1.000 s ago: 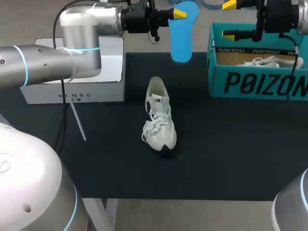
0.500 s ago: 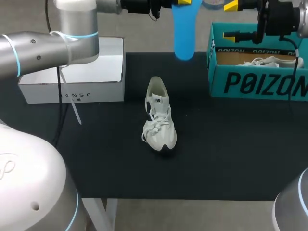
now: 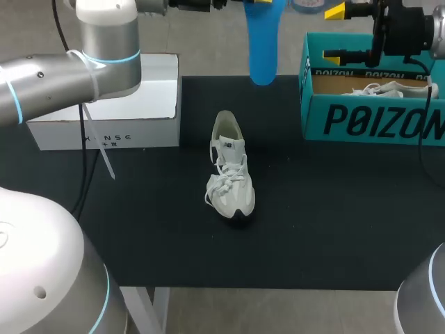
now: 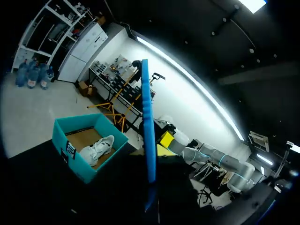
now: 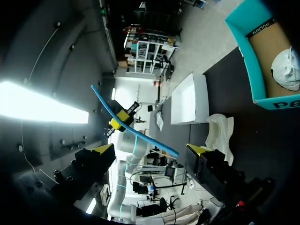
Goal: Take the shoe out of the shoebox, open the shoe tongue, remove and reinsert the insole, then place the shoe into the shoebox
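Note:
A white sneaker (image 3: pixel 231 167) lies on the black table, toe toward me, its opening empty. My left gripper (image 3: pixel 260 2) is raised high above the table's far edge, shut on the top of a blue insole (image 3: pixel 263 42) that hangs down from it. In the left wrist view the insole (image 4: pixel 148 126) shows edge-on ahead of the fingers. My right gripper (image 3: pixel 341 31) stands open above the near left corner of the teal shoebox (image 3: pixel 375 118), holding nothing. In the right wrist view its yellow tips (image 5: pixel 104 149) stand wide apart, with the insole (image 5: pixel 131 124) beyond them.
A second white shoe (image 3: pixel 379 89) lies inside the teal shoebox at the back right. A white box (image 3: pixel 111 104) sits at the back left of the table. Black tabletop (image 3: pixel 334 223) surrounds the sneaker in front and to both sides.
My left arm has lifted the insole higher and turned it from slightly tilted to hanging almost straight down. The right gripper and the sneaker have stayed put.

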Action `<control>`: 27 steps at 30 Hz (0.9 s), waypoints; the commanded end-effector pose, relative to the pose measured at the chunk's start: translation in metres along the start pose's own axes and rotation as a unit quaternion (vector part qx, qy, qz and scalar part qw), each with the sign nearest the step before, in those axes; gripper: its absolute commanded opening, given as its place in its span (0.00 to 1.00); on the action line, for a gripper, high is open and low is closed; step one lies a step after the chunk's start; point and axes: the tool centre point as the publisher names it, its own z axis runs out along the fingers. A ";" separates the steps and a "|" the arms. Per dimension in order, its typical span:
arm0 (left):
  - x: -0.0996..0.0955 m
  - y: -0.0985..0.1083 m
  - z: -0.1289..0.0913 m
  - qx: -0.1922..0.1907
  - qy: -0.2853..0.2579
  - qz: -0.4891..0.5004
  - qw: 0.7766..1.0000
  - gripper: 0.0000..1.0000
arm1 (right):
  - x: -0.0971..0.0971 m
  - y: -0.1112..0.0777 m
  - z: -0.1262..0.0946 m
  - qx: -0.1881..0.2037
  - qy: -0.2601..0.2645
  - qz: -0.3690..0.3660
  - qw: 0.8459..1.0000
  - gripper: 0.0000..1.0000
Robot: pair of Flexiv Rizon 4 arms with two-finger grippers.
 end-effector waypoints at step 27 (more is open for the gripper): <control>0.023 -0.026 -0.019 -0.089 0.063 0.534 0.838 0.00 | -0.005 -0.005 -0.002 -0.012 0.010 0.010 1.000 1.00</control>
